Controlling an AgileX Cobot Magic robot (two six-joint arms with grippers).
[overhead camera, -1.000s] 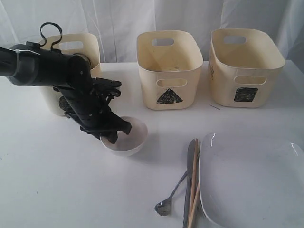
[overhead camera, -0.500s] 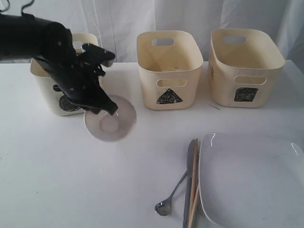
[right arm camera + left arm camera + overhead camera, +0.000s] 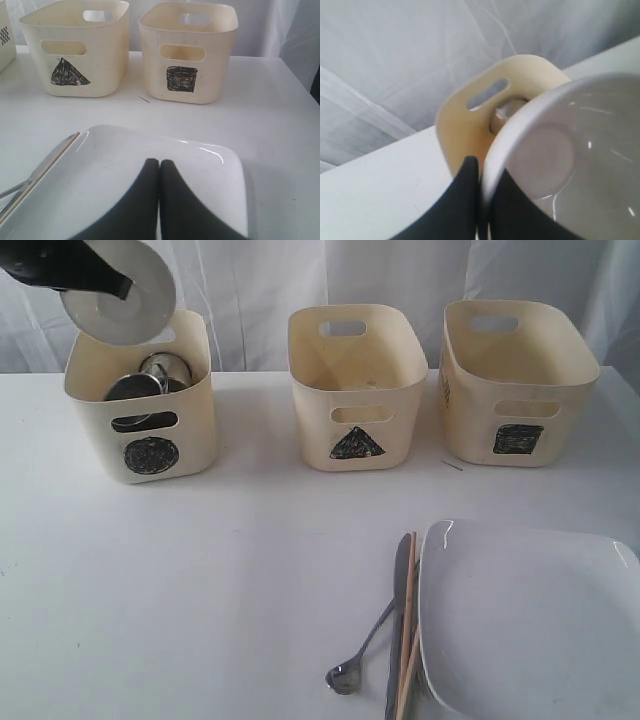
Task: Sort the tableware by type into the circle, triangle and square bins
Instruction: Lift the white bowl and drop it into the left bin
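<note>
My left gripper (image 3: 118, 284) is shut on the rim of the small white bowl (image 3: 128, 298) and holds it tilted, high above the circle bin (image 3: 196, 400). In the left wrist view one finger lies inside the bowl (image 3: 570, 155) and one outside. Steel mugs (image 3: 150, 380) lie in the circle bin. The triangle bin (image 3: 357, 360) and the square bin (image 3: 515, 370) look empty. My right gripper (image 3: 159, 165) is shut on nothing, hovering over the large white square plate (image 3: 100, 170); it does not show in the exterior view.
Beside the plate (image 3: 530, 620), on its left, lie the wooden chopsticks (image 3: 410, 610), a steel knife (image 3: 398, 590) and a steel spoon (image 3: 355, 665). A small thin scrap (image 3: 452, 465) lies on the white table between the triangle and square bins.
My left gripper closed on the bowl's rim, lifted it off the table and carried it up and back to above the circle bin. The right side has not moved.
</note>
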